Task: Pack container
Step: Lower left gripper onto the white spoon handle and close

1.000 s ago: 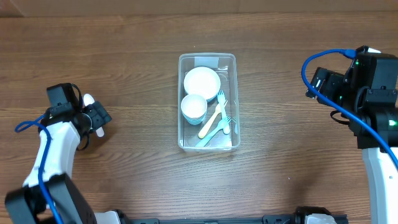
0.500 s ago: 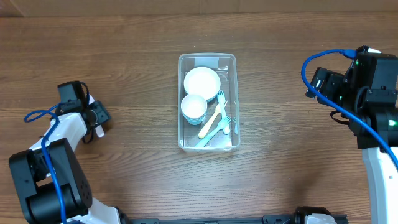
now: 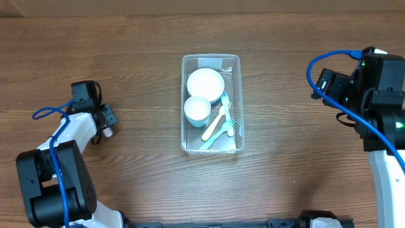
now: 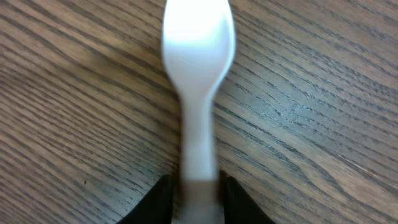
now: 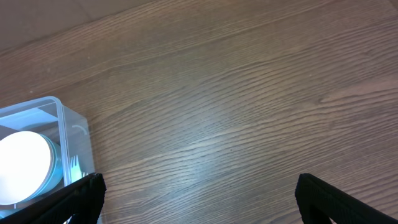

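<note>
A white plastic spoon (image 4: 198, 74) lies on the wooden table, bowl pointing away from my left wrist camera. My left gripper (image 4: 194, 186) has its two dark fingers on either side of the handle, closing on it. In the overhead view that gripper (image 3: 105, 120) sits at the table's left, with the spoon's white tip (image 3: 109, 132) peeking out below it. The clear rectangular container (image 3: 183, 101) stands in the middle, holding a white bowl (image 3: 205, 82), a teal-and-white cup (image 3: 197, 109) and pale cutlery (image 3: 221, 123). My right gripper (image 5: 199, 202) is open over bare wood.
The right arm (image 3: 373, 82) with its blue cable hovers at the table's right edge, well away from the container. One corner of the container (image 5: 59, 109) shows at the left of the right wrist view. Bare wood lies between the arms and the container.
My left arm moved down toward the table and turned, and its fingers closed in on the spoon's handle. The spoon now lies under the gripper. The right arm stayed still.
</note>
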Motion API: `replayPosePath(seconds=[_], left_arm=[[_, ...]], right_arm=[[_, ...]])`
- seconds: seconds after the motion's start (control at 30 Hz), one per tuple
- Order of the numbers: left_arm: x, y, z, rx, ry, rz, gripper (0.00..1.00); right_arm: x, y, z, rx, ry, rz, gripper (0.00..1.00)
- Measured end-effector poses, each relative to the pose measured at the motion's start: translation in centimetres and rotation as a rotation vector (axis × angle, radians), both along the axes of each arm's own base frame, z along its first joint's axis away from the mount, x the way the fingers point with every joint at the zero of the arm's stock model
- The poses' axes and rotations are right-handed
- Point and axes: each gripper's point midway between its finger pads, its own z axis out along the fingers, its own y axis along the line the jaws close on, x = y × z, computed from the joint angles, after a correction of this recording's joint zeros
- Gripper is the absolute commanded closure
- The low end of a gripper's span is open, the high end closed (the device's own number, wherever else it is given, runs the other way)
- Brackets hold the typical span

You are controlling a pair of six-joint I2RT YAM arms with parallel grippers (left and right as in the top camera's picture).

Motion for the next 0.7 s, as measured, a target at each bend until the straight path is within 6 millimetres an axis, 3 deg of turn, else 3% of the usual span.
replayPosePath(seconds=[0.17,0.23,0.33,0.37,0.4,0.47,0.5,0.63,0.7], left_arm=[[0.3,0.1,0.1,0.004,-0.011,-0.002,0.83],[0.3,0.1,0.1,0.004,-0.012,-0.002,0.77],[0.3,0.1,0.2,0.005,-0.015,-0.002,0.83],[0.3,0.1,0.2,0.005,-0.014,-0.003,0.77],[0.3,0.1,0.1,0.004,-0.014,-0.002,0.56],[0.4,0.1,0.0,0.004,-0.012,-0.001,0.53],[0.3,0.1,-0.3,0.004,-0.008,-0.002,0.54],[1.7,0.4,-0.3,0.011,-0.039,0.004,0.74],[2.1,0.5,-0.3,0.013,-0.05,0.006,0.75]], right_arm=[[0.0,0.0,0.0,0.0,0.001,0.0,0.0],[0.0,0.0,0.0,0.0,0.001,0.0,0.0],[0.0,0.0,0.0,0.0,0.001,0.0,0.0],[0.0,0.0,0.0,0.0,0.0,0.0,0.0],[0.0,0.0,0.0,0.001,0.001,0.0,0.0],[0.0,0.0,0.0,0.001,0.001,0.0,0.0],[0.0,0.0,0.0,0.0,0.0,0.0,0.0],[0.0,0.0,0.0,0.001,0.001,0.0,0.0],[0.0,0.0,0.0,0.0,0.0,0.0,0.0]])
